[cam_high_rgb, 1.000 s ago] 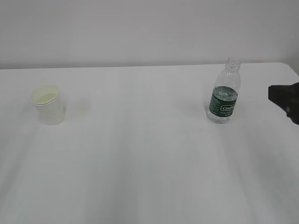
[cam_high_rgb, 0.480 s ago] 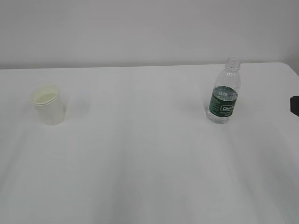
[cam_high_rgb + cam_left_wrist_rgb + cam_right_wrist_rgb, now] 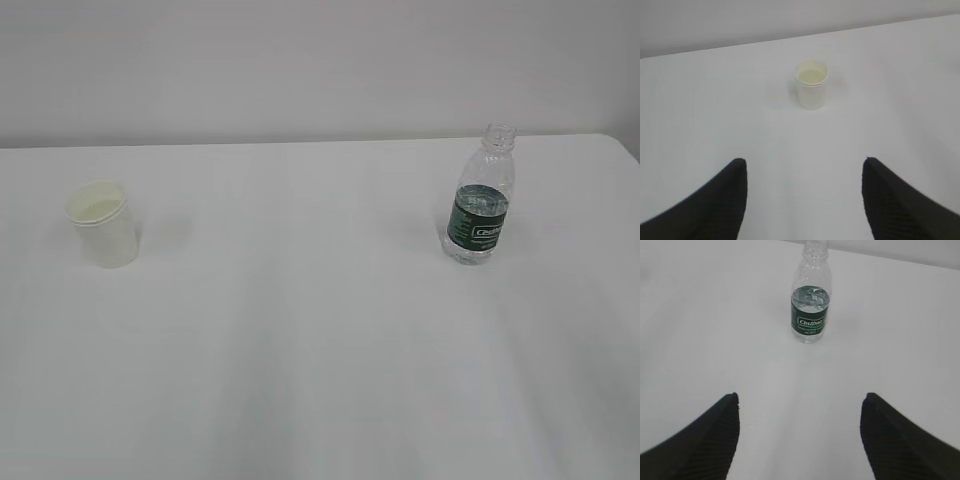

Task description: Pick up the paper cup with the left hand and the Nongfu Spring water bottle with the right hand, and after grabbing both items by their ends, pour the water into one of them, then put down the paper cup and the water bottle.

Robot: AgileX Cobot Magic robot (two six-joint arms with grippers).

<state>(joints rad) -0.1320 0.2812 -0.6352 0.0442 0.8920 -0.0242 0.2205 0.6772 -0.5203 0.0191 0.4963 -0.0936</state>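
Standing upright on the white tabletop [image 3: 320, 330], the paper cup [image 3: 103, 223] sits at the left of the exterior view and the water bottle [image 3: 481, 195] at the right, well apart from each other. Neither arm shows in the exterior view. Bottle: uncapped, clear ribbed body, dark green label band with white print; water [image 3: 811, 296] level visible at about the top of the label in the right wrist view. Cup interior pale cream; contents cannot be judged. Left wrist view: the left hand [image 3: 804, 200] has its jaws spread wide, nothing between them, cup ahead and well clear of the fingertips [image 3: 737, 172]. Right wrist view: the right hand [image 3: 800, 435] likewise has jaws spread wide and empty, bottle ahead, apart from the fingertips [image 3: 872, 407], roughly centred between them.
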